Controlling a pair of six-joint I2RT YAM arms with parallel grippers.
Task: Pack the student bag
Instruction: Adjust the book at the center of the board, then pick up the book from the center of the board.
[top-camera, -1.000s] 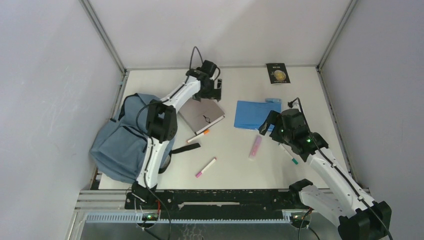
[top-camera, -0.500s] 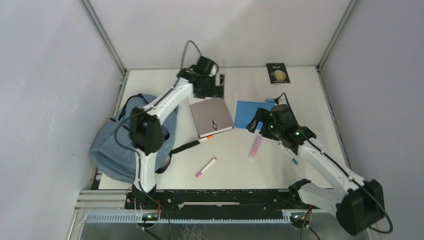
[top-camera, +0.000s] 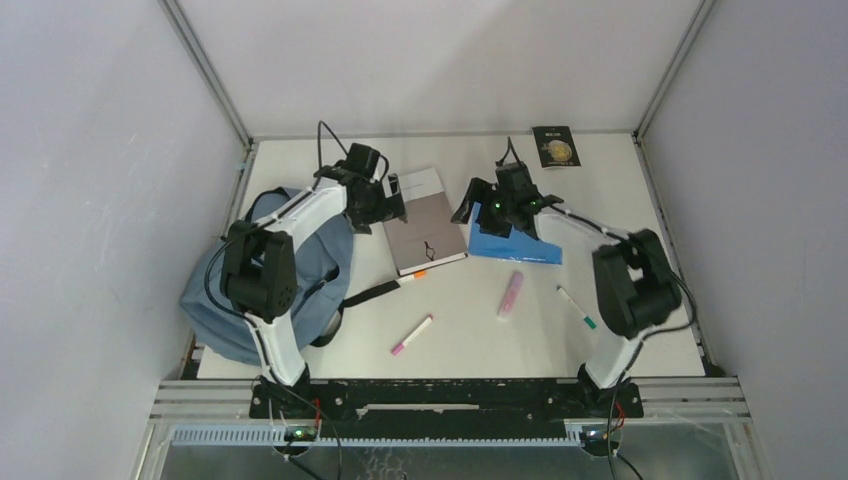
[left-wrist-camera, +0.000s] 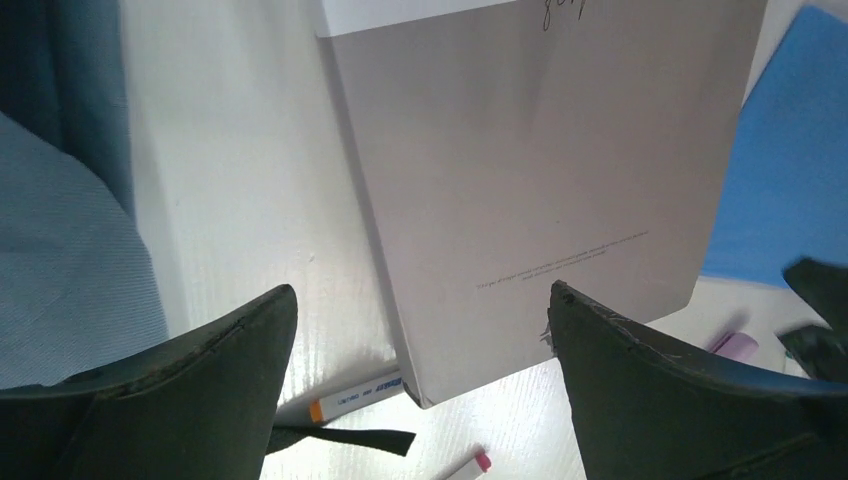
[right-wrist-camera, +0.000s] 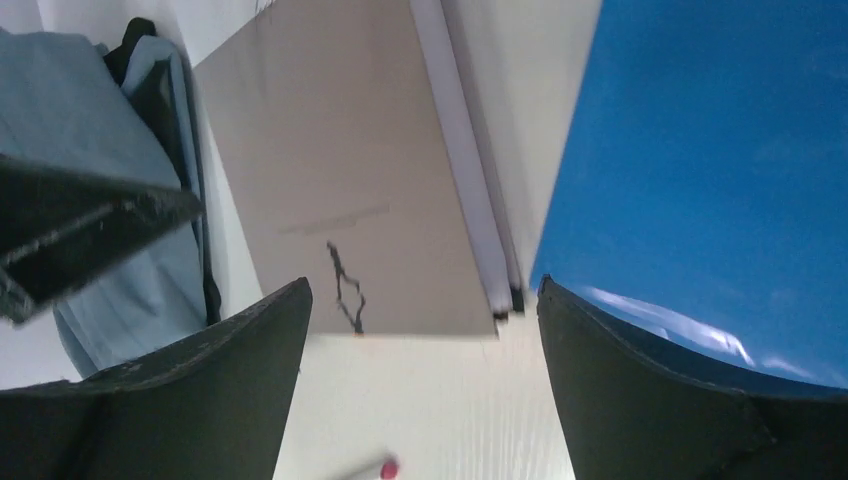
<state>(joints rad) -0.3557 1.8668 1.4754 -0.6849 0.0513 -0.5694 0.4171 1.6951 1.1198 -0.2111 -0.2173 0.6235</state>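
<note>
The student bag (top-camera: 225, 290), blue-grey with black straps, lies at the table's left edge; it also shows in the left wrist view (left-wrist-camera: 70, 250) and the right wrist view (right-wrist-camera: 90, 130). A grey notebook (top-camera: 425, 225) lies between bag and blue folder (top-camera: 515, 240). My left gripper (top-camera: 392, 195) is open and empty above the notebook's left edge (left-wrist-camera: 530, 190). My right gripper (top-camera: 470, 208) is open and empty over the gap between the notebook (right-wrist-camera: 340, 200) and the folder (right-wrist-camera: 720, 170).
An orange-capped marker (top-camera: 410, 275) and a black bag strap (top-camera: 372, 293) lie at the notebook's near corner. A pink-capped marker (top-camera: 412, 335), a pink highlighter (top-camera: 511, 293) and a green-tipped pen (top-camera: 577, 307) lie nearer the front. A black packet (top-camera: 555, 146) sits at the back.
My left gripper came back from the far edge to the notebook's left side, and the notebook turned and shifted. My right arm swung from the front right to the folder's left edge.
</note>
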